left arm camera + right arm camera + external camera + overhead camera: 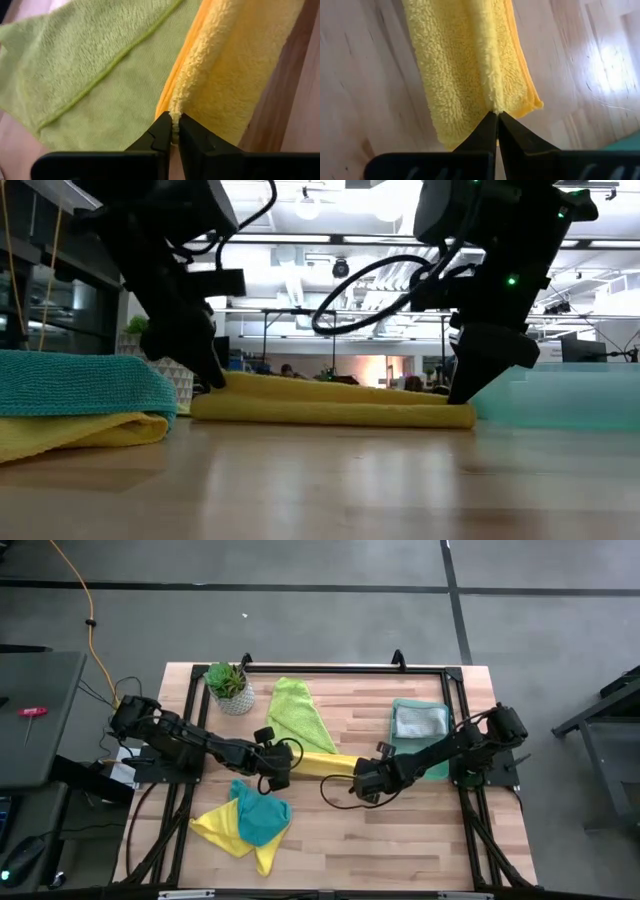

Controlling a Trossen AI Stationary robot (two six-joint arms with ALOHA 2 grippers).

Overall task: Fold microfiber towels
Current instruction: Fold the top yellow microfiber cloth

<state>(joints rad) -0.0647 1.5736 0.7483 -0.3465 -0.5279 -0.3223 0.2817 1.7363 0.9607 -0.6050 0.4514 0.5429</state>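
1. No brand, label or readable writing shows on the arms, cloths or table.
2. Beside the left arm's base a potted plant (228,686) stands at the table's far left corner.
3. Just on the near side of the left gripper (281,777), a teal towel (262,817) lies crumpled over a second yellow towel (222,831); in the low view both sit at the left edge.
4. On the far side of that gripper, a lime green towel (298,715) lies spread flat, its edge touching the folded yellow towel (327,766).
5. The left gripper pinches the left end of the folded yellow towel, fingers (161,137) nearly together with a ridge of pile between them.
6. The folded yellow towel lies as a long strip on the table between the two grippers, flat on the wood.
7. The right gripper (358,780) clamps the strip's right end, fingers (487,131) closed tight on the fabric.
8. Beyond the right gripper, along its arm, a translucent green tray (440,761) holds a folded grey towel (419,720).
9. The table (400,830) is pale wood planks in a dark frame, on grey floor.
10. The low view shows a bright room behind, with ceiling lights.
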